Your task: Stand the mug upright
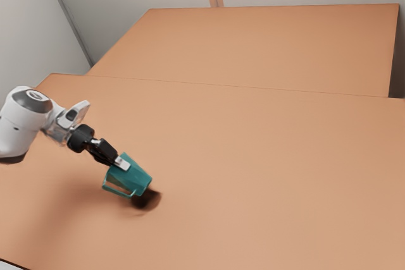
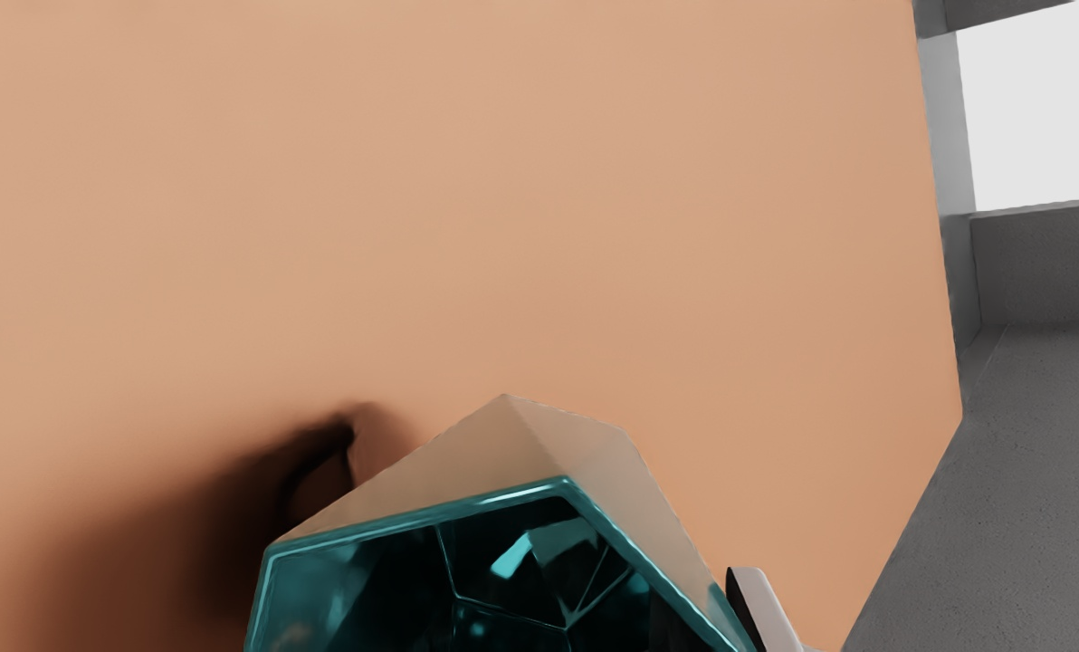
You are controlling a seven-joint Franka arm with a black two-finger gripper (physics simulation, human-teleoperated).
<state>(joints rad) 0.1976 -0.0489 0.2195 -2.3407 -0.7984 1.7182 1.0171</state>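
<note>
Aslant, the mug (image 1: 134, 178) is gripped by the fingers (image 1: 122, 164).

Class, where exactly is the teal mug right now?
In the exterior view, the teal mug is in the lower left part, tilted at the tip of the hand, right by a dark shadow on the table.
</note>
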